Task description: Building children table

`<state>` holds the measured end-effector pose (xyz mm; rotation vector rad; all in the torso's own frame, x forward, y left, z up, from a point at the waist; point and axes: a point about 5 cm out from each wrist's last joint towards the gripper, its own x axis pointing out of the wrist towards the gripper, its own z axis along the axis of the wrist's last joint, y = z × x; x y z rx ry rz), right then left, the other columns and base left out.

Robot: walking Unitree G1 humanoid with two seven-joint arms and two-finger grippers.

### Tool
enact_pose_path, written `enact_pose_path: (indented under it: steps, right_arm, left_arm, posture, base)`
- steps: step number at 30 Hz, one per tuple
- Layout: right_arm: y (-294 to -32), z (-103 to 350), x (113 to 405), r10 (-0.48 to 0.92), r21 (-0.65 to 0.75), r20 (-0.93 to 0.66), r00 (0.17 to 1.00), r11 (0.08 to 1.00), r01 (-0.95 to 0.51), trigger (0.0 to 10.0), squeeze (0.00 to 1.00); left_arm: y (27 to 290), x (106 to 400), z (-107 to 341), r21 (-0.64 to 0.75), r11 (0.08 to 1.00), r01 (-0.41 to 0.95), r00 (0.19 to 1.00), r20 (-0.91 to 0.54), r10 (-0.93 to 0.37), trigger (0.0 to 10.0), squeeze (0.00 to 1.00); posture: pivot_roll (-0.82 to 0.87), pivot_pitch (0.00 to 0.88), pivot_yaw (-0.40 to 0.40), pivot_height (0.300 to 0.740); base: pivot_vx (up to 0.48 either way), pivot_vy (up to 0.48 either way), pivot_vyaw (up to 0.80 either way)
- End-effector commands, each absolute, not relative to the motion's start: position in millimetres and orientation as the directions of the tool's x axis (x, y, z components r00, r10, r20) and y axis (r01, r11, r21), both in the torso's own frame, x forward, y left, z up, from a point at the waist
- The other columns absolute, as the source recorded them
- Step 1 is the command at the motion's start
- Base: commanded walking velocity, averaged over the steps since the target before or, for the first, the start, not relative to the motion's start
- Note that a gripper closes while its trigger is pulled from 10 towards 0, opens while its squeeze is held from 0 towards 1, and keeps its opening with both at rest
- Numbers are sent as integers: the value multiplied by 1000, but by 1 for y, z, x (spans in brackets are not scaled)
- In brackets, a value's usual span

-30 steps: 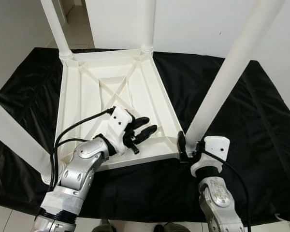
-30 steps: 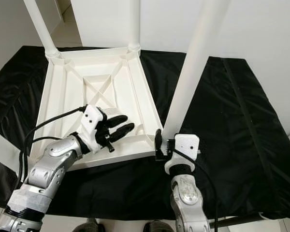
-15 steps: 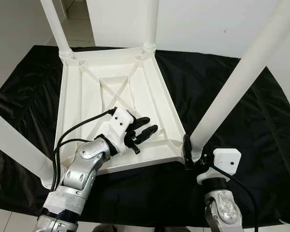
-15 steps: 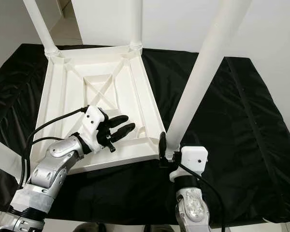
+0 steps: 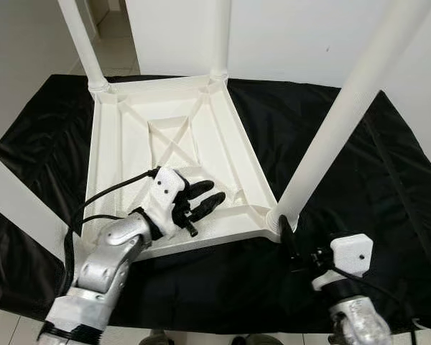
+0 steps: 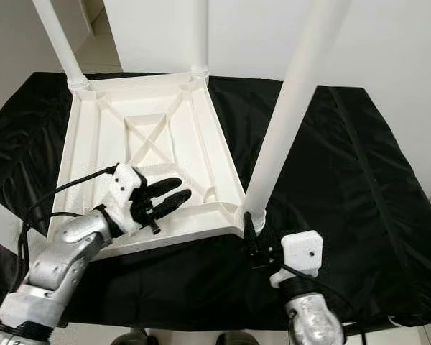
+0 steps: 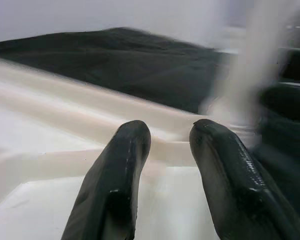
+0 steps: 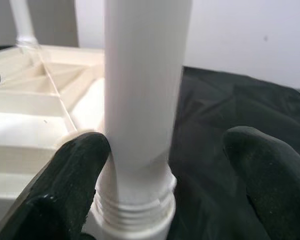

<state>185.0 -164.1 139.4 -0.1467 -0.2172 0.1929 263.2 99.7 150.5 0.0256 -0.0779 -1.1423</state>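
The white tabletop lies upside-down on the black cloth, legs pointing up. The right gripper, fingers spread, flanks the near-right leg. The left gripper, fingers apart, hovers inside the near rim.

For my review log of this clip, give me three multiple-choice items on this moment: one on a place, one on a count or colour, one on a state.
1. Where is the left gripper?
A. Over the ribbed underside of the upturned table top
B. On the black cloth to the robot's right
C. Around a far leg

2. How many white legs stand in the table top's corners?
A. Two
B. Three
C. Four

3. How does the right gripper stand at the near right leg?
A. Shut on it
B. Open, fingers either side of its threaded base
C. Lifted high above it

Answers: 1 A, its fingers lie over the ribs near the front edge. 2 C, one leg rises from each corner. 3 B, the right wrist view shows a gap between leg and one finger.
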Motion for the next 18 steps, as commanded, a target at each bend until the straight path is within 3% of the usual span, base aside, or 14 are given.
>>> enact_pose_path:
  steps: [1,12,18]
  right_arm:
    - [-167,139,190,224,-171,186,957,966,-193,10000,0]
    - [-166,146,215,301,-210,210,930,943,-258,10000,0]
    - [-166,147,218,291,-188,214,933,949,-252,10000,0]
  left_arm:
    - [100,260,148,44,368,929,367,24,-930,10000,0]
    - [101,266,146,35,346,938,346,-7,-938,10000,0]
    - [104,262,143,22,295,955,296,-56,-954,10000,0]
  posture:
    - [-47,45,30,740]
    - [-40,46,25,740]
    - [-39,44,24,740]
  base:
    - [0,0,0]
    - [0,0,0]
    - [0,0,0]
